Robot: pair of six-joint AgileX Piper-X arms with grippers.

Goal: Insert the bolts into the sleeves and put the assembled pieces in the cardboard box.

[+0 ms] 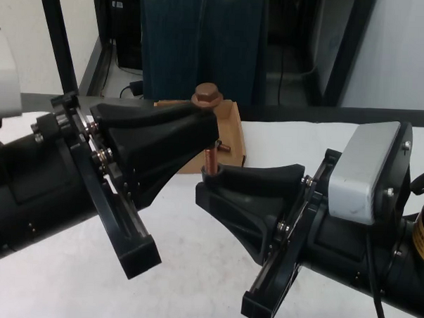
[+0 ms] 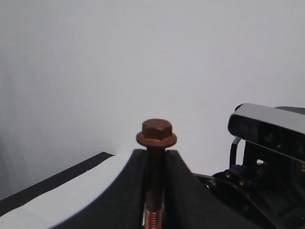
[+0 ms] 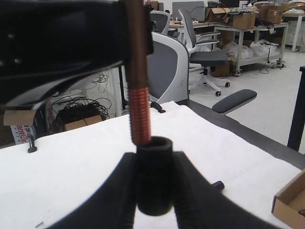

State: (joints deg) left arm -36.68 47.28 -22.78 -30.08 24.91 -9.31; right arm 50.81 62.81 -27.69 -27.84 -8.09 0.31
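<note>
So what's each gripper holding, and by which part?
The left gripper clamps the bolt by its shank, below the head; the right gripper grips the sleeve around its sides.

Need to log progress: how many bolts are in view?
2. One bolt stands upright in the left gripper, tip at the sleeve in the right gripper. A second bolt, seemingly, lies in the cardboard box. More may be hidden behind the grippers.

It was an office-like robotics lab: swivel chairs (image 3: 165, 69), desks (image 3: 224, 27) stacked with cardboard boxes (image 3: 245, 20), loose cables (image 3: 78, 110) on the floor, and a white-covered bench (image 3: 71, 164).
</note>
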